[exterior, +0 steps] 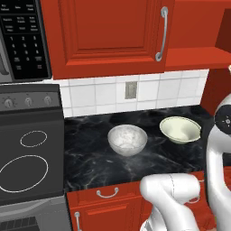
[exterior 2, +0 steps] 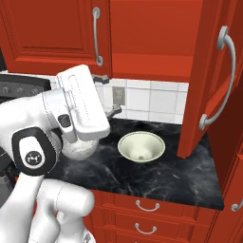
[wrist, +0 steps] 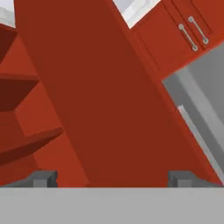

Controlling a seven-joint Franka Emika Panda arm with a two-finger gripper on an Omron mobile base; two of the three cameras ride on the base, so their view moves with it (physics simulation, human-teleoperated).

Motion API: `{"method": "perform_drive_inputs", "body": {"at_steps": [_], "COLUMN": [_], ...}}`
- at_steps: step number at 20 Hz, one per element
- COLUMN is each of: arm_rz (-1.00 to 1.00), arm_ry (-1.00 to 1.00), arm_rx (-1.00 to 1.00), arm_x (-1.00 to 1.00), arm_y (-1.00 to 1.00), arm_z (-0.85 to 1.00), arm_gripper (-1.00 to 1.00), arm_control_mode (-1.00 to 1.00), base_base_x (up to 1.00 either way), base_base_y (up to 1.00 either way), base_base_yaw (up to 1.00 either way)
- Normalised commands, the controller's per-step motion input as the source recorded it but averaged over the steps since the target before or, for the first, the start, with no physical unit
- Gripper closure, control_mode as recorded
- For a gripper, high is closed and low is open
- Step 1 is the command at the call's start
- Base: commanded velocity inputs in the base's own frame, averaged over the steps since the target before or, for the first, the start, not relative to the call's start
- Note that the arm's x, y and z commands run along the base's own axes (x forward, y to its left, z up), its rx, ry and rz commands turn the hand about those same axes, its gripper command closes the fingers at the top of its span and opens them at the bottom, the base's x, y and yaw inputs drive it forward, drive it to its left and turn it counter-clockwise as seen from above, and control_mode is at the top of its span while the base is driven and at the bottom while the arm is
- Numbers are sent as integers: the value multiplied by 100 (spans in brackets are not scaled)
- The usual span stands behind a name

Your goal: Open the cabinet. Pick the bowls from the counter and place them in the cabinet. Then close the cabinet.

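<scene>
Arm (exterior 2: 47, 156): glossy white rounded shells, fat tubular links. Joint cap (exterior 2: 31, 156) at 9 o'clock in the right base view: black disc, small white mark at centre. Second black cap (exterior: 224, 118) at 3 o'clock in the left base view. Boxy white hand housing (exterior 2: 83, 102), ribbed top, small dark oval button. Claw (wrist: 113, 178): two small dark grey fingertips (wrist: 43, 178).

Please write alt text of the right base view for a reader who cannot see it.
A cream bowl sits on the black counter under a red cabinet whose right door stands open; the white robot arm partly hides a grey bowl.
</scene>
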Motion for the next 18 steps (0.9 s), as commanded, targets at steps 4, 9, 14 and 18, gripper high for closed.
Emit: {"method": "perform_drive_inputs", "body": {"at_steps": [4,9,14,18], "arm_rz": [17,17,11,11], "arm_ry": [4,6,0,0], "arm_rx": [-5,-1,-4,-12], "arm_x": [0,2,6,34], "arm_y": [89,68,66,49], "arm_z": [0,15,15,7], "arm_gripper": [-100,-100,-100,-100], "arm_control_mode": [-100,-100,-100,-100], "base_base_x": [0,0,0,0], "base_base_y": [0,0,0,0], "base_base_yaw": [0,0,0,0]}}
